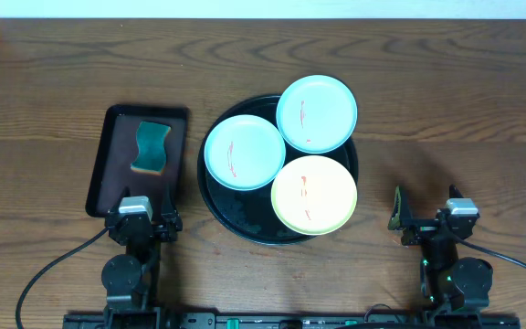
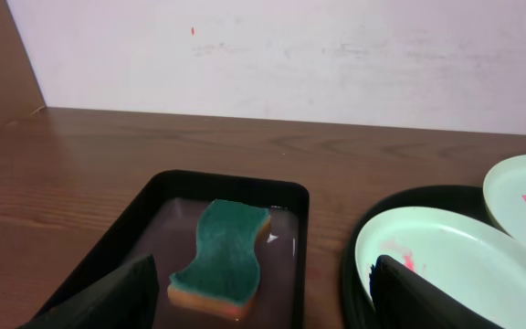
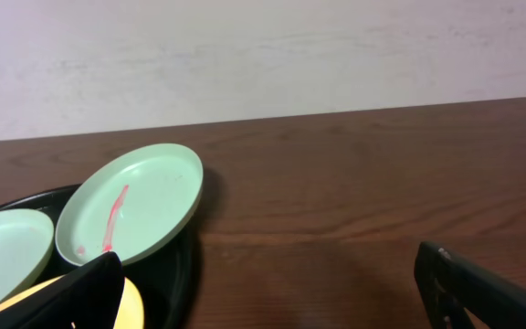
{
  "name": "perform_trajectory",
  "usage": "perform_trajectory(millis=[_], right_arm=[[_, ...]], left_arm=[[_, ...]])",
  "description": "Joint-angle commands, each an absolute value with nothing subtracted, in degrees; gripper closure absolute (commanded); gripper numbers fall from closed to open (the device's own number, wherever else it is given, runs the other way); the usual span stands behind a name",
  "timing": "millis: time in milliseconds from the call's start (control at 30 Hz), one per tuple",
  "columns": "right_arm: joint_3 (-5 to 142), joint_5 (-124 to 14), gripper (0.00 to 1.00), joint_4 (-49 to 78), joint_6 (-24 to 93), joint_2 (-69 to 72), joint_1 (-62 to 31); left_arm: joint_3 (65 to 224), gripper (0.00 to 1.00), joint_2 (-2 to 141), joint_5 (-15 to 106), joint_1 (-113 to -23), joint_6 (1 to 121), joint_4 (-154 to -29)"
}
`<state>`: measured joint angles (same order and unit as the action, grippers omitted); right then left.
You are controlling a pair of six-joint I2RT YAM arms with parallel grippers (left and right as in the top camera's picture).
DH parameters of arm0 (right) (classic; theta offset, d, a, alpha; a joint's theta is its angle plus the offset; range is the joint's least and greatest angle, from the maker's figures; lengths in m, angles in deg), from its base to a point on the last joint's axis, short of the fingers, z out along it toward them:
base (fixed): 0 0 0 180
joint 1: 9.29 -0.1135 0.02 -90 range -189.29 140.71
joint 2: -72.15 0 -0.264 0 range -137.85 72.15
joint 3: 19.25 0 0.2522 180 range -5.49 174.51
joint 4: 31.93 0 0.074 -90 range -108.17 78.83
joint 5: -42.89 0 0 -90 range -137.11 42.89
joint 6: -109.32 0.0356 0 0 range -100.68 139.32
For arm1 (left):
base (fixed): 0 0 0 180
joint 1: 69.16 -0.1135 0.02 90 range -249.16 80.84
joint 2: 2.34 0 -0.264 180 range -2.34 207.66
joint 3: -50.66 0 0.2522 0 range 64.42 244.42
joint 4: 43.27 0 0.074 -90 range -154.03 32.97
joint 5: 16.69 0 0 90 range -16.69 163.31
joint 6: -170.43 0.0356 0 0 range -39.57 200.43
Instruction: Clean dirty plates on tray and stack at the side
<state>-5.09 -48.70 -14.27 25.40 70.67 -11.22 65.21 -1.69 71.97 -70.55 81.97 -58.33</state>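
Since my left gripper (image 1: 144, 222) hangs partly open short of the sponge (image 1: 152, 147), I'd descend squarely over its narrow waist before wiping the smeared plates (image 1: 244, 152).

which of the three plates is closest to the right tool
The pale yellow plate, at the near right of the black tray, lies closest to the right tool. The left turquoise plate and the far turquoise plate both sit farther off.

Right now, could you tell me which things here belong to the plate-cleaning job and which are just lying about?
Job: left turquoise plate, rear turquoise plate, yellow plate, black tray, probably the sponge.
Lying about: brown tray, merely holding the sponge.
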Motion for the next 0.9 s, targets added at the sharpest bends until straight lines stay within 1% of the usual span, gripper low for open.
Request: perform_trajectory(millis=[0,433,667,867], right_arm=[[-5.2,-49.0,0.01,-14.1,26.1,70.6,-10.7],[-5.2,-49.1,0.01,-14.5,26.1,70.6,-10.7],[-5.1,-49.4,0.01,-14.8,28.3,70.6,-10.7],[-2.8,-51.7,0.01,-14.7,29.8,70.1,-10.7]], left_arm=[[64.6,0.25,-1.7,72.9,-70.4,82.6,-61.1],[64.6,0.25,-1.7,72.9,-70.4,82.6,-60.8],[65.1,0.25,-1.6,72.7,-70.4,82.2,-57.0],[69.8,0.25,3.3,72.6,-70.4,78.7,-57.0]])
